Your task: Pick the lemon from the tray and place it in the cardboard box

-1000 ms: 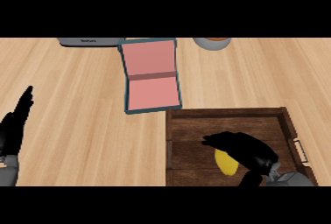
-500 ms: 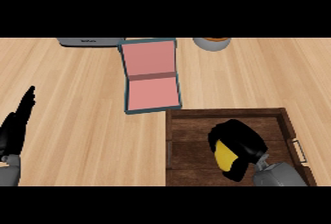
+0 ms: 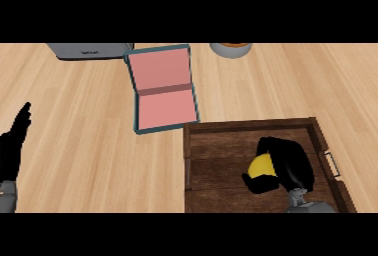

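- Wooden tray (image 3: 214, 165), lower right of frame: the lemon (image 3: 260, 166) is still inside it, not lifted as far as I can tell.
- Cardboard box (image 3: 164, 90), upper middle, lying open and well apart from the tray's lemon. Guessing that's the next stop.
- Right hand (image 3: 289, 162): a second ago it was spread over the lemon, now it's curled round it, so the grab looks under way.
- Left hand (image 3: 13, 145), left edge, flat and idle.
- Lemon: just a yellow sliver peeking out.
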